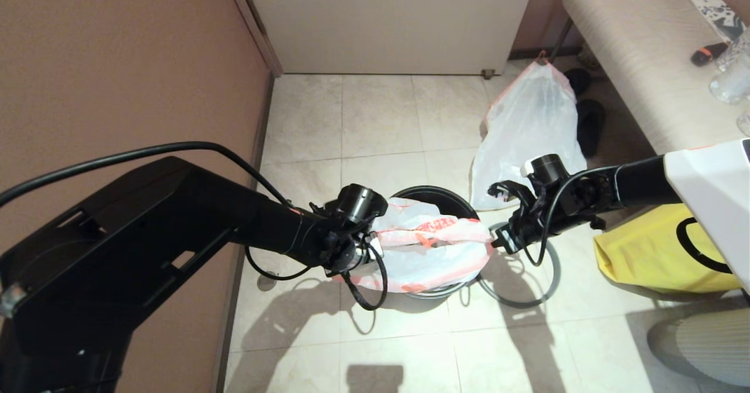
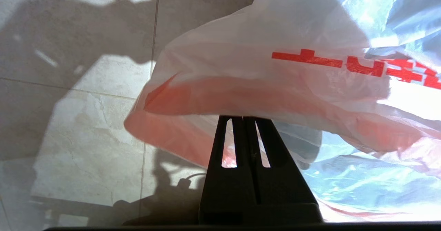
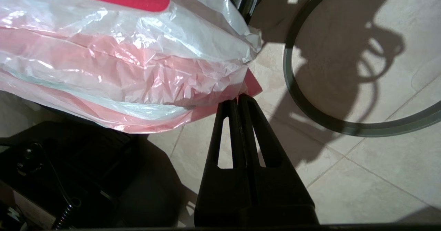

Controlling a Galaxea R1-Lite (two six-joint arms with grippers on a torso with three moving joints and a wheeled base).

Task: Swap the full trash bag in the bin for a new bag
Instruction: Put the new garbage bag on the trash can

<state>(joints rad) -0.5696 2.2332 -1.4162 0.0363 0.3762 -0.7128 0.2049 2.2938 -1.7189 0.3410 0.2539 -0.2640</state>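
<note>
Left gripper (image 1: 368,251): fingers clenched on the orange hem of the new bag (image 1: 425,246).
Right gripper (image 1: 498,239): clenched on the opposite hem end.
New bag: stretched crosswise between both, above the bin (image 1: 436,194).
Grey ring (image 1: 521,296): on floor, nearer the right arm.
Full trash bag (image 1: 530,129): behind, standing on the floor.

A yellow fabric bag (image 1: 650,252) lies on the tiled floor (image 1: 375,123). Dark slippers (image 1: 589,125) sit beneath the surface (image 1: 638,47). A glass (image 1: 729,79) stands near its right edge.

You have a pale tiled floor (image 1: 381,123) carrying the black bin (image 1: 436,195), the grey ring (image 1: 518,302), the full trash bag (image 1: 527,129) and a yellow fabric bag (image 1: 650,252).
</note>
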